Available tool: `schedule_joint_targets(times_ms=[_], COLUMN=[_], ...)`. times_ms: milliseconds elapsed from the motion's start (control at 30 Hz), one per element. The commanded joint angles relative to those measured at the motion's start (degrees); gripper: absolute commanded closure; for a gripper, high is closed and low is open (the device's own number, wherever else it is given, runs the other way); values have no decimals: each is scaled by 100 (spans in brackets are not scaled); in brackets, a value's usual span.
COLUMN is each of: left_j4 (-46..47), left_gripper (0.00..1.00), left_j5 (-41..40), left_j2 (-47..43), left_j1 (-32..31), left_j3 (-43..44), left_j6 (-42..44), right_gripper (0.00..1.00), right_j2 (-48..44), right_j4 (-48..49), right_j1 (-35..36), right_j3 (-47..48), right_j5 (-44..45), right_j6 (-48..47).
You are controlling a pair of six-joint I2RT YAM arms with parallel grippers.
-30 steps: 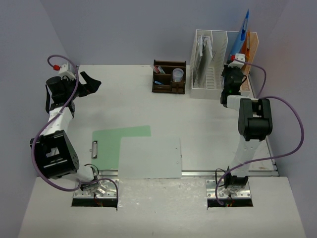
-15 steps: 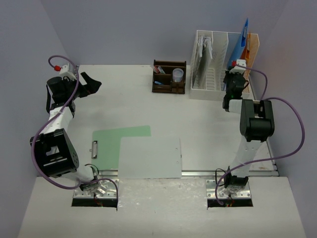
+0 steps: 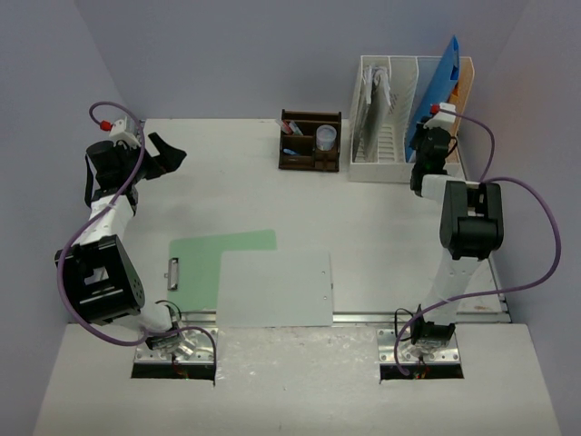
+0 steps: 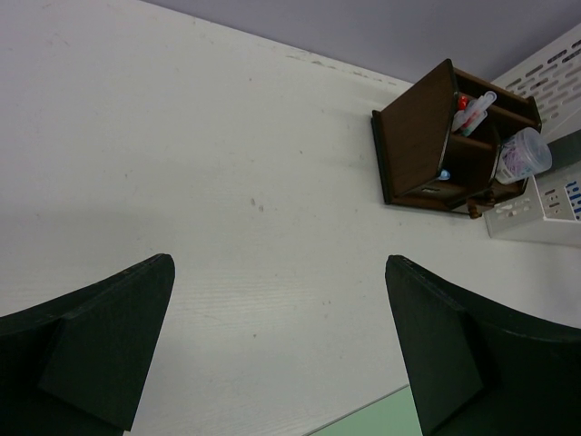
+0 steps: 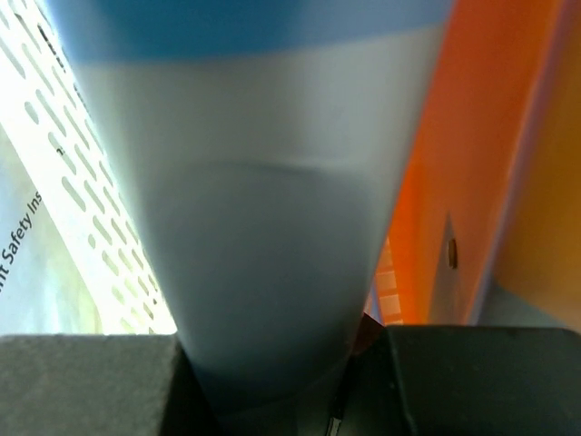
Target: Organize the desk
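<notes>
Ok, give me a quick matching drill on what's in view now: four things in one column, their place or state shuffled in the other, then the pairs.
Things:
1. blue folder
2. pen organizer
3. white sheet
4. left gripper

Place or state:
a. open, empty, over bare desk
b. lying flat across part of the green sheet
c. standing at the right end of the file rack, pinched by the right gripper
d. at the desk's far edge, just left of the file rack

Pairs: 1-c, 2-d, 3-b, 4-a

Matt white desk (image 3: 381,227), dark wooden organizer (image 3: 310,145), smooth blue folder (image 3: 437,74).
</notes>
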Motion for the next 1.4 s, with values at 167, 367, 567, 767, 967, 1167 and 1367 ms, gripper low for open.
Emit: schedule_joint_targets(times_ms=[167,367,567,767,967,1167,1367], left_j4=[84,77,60,51,54,68,112], left_gripper=[0,0,0,0,0,0,0], left_j5=[51,68,77,55,45,85,131], left_j2=[-70,-197,-232,-193,-150,-153,-197], left_j1=[-6,1,-7,-7,-7,-7,-7], left_j3=[227,158,132,132,174,150,123], left_j6=[75,100,100,124,120,92,73], right_gripper=[100,100,100,100,75,34,35], right_j2=[-224,-596,-543,-363,-511,-864,-1378], right_j4=[-1361,-857,-560,-730,-1264,-1677,-1615], right_j1=[-26,-34,-34,-42,-42,-42,-34], right_j3=[408,-343,-836,-735,-523,-318,-296], right_j5=[11,-159,-244,-9,157,232,82], right_j6=[-13,-501,-717,-574,-213,38,65])
